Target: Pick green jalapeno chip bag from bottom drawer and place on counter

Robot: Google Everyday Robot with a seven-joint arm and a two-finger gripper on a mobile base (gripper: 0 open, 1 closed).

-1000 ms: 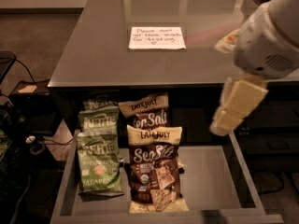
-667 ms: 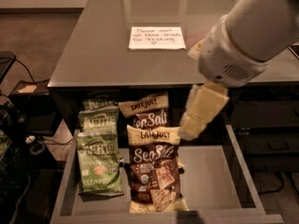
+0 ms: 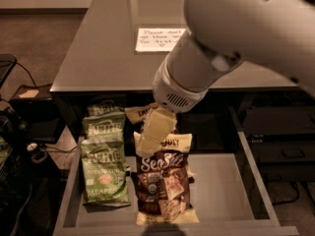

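Over the open bottom drawer [image 3: 221,191], the pincer [image 3: 153,134] now hangs above the brown Late July bags [image 3: 165,186]. In the last second I have watched the arm [image 3: 231,43] swing in from the right edge of the bench [image 3: 98,53] and come down towards the drawer. I cannot tell whether the pincer is apart or together; it holds nothing that I can see. The green jalapeno chip bag [image 3: 104,170] lies flat at the front left of the drawer, just beside the brown bags, with more green Kettle bags [image 3: 104,124] behind it. I judge the reach only part done: the pincer must travel further left before going down, or it will land on the wrong bag.
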